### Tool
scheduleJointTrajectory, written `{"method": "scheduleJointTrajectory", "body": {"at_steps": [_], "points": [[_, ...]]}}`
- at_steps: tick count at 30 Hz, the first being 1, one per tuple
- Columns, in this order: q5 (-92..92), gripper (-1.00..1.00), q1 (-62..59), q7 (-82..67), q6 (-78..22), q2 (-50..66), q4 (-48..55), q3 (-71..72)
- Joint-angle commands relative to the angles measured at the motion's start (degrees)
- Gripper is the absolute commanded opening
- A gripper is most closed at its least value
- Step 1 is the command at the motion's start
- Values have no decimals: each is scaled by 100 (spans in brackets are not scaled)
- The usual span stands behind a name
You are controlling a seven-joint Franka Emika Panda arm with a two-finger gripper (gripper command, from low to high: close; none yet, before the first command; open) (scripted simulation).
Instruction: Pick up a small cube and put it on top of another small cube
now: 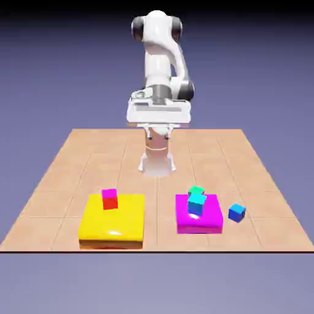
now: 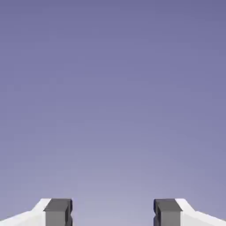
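1. Tan tiled tabletop point(image 1: 92, 159) under a blue-violet backdrop.
2. Hand point(image 2: 113, 212) is released, its fingers point(image 2: 57, 212) wide apart with nothing between them.
3. Dark-blue cube point(image 1: 237, 212) sits on the tabletop just beside the magenta slab point(image 1: 184, 224).
4. Cyan cube point(image 1: 197, 203) rests on that slab.

Small dark-blue cube point(image 1: 237, 213) on the table, small light cyan cube point(image 1: 196, 203) nearby, atop a magenta slab point(image 1: 184, 224)
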Motion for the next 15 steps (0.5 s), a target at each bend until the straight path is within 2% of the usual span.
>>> {"method": "scheduleJointTrajectory", "body": {"at_steps": [1, 15], "points": [[-23, 0, -127, -109, -32, 8, 34, 208], [-339, 0, -1896, -1628, -481, 117, 512, 3115]]}}
